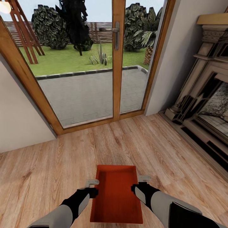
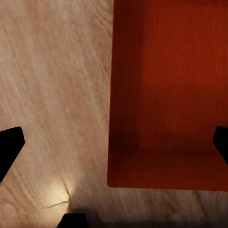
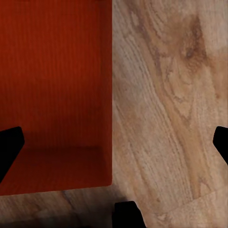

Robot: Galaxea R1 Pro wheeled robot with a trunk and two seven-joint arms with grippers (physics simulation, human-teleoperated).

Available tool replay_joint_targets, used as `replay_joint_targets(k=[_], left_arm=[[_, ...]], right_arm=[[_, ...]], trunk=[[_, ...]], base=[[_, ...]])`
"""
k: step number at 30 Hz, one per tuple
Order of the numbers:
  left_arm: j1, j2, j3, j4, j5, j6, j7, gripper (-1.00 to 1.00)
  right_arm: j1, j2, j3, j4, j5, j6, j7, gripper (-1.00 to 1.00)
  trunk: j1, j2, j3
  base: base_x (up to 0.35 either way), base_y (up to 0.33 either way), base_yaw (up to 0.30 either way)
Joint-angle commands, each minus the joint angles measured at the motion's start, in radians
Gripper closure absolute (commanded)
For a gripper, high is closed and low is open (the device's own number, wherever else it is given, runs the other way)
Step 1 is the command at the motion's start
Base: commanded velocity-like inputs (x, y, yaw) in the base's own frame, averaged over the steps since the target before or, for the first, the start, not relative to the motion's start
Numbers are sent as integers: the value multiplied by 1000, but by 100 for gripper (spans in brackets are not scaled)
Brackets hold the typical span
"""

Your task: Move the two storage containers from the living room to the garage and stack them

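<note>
One orange-red storage container [image 1: 116,193] sits between two tools. The left tool [image 1: 92,182] and right tool [image 1: 144,179] each straddle a long wall, spread wide, above the wood floor [image 1: 47,177]. Two glass doors [image 1: 85,63] stand beyond.

Count: one orange-red rectangular ribbed plastic storage container [image 1: 116,193], open-topped; two grey-and-black robot arms, each ending in one gripper, left gripper [image 1: 93,187] and right gripper [image 1: 139,183]. One wood-framed glass door pair [image 1: 114,60], two panes, with one metal handle [image 1: 116,34]. One carved stone fireplace [image 1: 205,95]; one light wood plank floor [image 1: 47,177].
</note>
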Motion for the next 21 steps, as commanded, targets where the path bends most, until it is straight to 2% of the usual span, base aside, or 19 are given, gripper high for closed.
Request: replay_joint_targets(k=[1,6,9,10,15,21], left_arm=[[0,-1,6,-3,-5,6,3,-100],[0,-2,4,-6,-5,15,8,-100],[0,-5,3,-11,-5,64,8,-100],[0,-14,2,-14,-5,69,8,-100],[0,-23,2,-50,-4,74,9,-100],[0,-23,4,-53,-3,75,8,-100]], right_arm=[[-1,1,8,1,-5,5,-2,-100],[-1,1,7,1,-10,15,-2,-100],[-1,1,2,1,-15,30,-2,-100],[-1,1,1,1,-15,31,-2,-100],[-1,1,3,1,-16,34,-2,-100],[13,1,3,4,-15,18,-2,-100]], trunk=[[0,0,-1],[0,0,-1],[0,0,-1],[0,0,-1],[0,0,-1],[0,0,-1]], base=[[0,0,0],[0,0,0],[0,0,0],[0,0,0],[0,0,0],[0,0,0]])
